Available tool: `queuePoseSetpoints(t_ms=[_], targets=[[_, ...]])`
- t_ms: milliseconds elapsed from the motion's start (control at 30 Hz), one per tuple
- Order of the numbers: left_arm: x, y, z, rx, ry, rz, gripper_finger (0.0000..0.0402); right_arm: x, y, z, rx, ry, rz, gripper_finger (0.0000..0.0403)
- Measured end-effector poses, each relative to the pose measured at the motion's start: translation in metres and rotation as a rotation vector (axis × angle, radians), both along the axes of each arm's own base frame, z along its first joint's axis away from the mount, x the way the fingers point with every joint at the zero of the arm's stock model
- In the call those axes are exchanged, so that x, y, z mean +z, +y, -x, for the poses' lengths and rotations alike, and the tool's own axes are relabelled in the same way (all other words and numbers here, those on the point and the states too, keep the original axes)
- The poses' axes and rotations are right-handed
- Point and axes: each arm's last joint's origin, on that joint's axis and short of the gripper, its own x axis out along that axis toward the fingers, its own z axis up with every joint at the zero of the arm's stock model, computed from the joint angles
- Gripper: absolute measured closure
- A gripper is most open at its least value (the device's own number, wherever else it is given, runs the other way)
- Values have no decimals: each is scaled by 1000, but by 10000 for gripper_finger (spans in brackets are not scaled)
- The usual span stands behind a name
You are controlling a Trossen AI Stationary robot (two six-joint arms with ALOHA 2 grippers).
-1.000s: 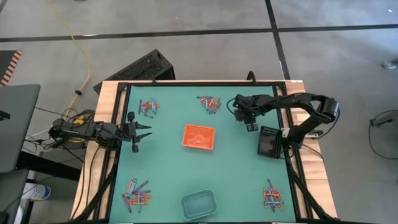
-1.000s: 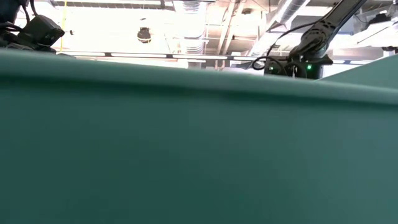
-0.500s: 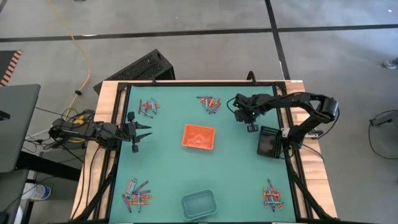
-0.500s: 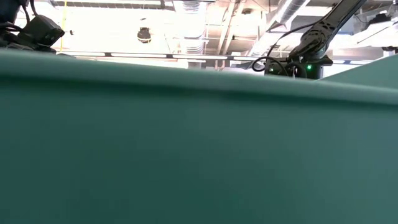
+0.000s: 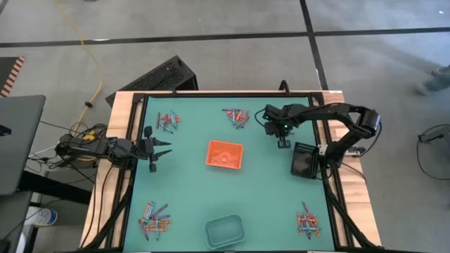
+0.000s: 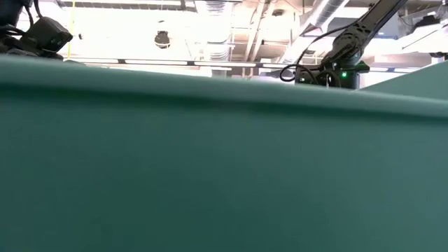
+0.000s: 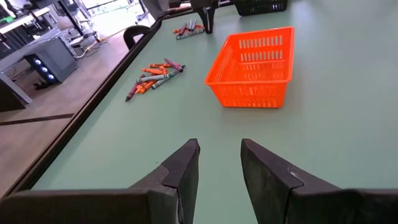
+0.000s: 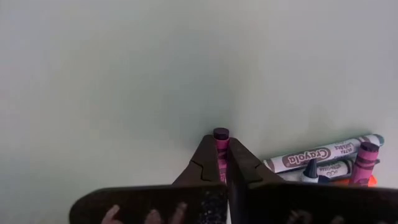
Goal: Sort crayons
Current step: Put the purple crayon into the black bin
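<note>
Five small piles of crayons lie on the green table: far left (image 5: 167, 121), far middle (image 5: 237, 117), far right, near left (image 5: 156, 219) and near right (image 5: 307, 221). My right gripper (image 5: 269, 124) points down at the far right pile and is shut on a magenta crayon (image 8: 221, 144). A few other crayons (image 8: 320, 155) lie beside it. My left gripper (image 5: 156, 149) hangs open at the table's left edge, its fingers (image 7: 219, 155) holding nothing. It faces the orange tray (image 7: 254, 68). My right gripper pinches the magenta crayon between its two fingertips (image 8: 205, 158), coming from above and pointing down. The crayon runs along the narrow gap between the fingers, and its dark end (image 8: 221, 132) shows past them. Whether it rests on the table, I cannot tell.
The orange tray (image 5: 225, 154) stands at the table's middle. A clear tray (image 5: 225, 230) is at the near edge, and a black tray (image 5: 304, 160) at the right edge under my right arm. A raised dark frame runs around the table.
My right hand has tipped and rolled a little while staying over the same spot beside the far right crayon pile. My left arm has kept still.
</note>
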Motion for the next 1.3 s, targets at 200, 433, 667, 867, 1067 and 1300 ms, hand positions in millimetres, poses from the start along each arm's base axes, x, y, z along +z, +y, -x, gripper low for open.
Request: queuePoseSetpoints(t_ms=[200, 433, 667, 867, 1067, 1300], targets=[[0, 0, 0, 0, 0, 0, 292, 20, 7, -19, 45, -62, -44, 402], [0, 0, 0, 0, 0, 0, 292, 48, 22, -39, 94, -77, -41, 402], [0, 0, 0, 0, 0, 0, 292, 70, 54, -47, 194, 14, -66, 403], [0, 0, 0, 0, 0, 0, 292, 85, 90, -43, 279, 145, -92, 403], [0, 0, 0, 0, 0, 0, 292, 89, 129, -30, 353, 311, -90, 403], [0, 0, 0, 0, 0, 0, 292, 89, 166, -15, 485, 431, -58, 403]])
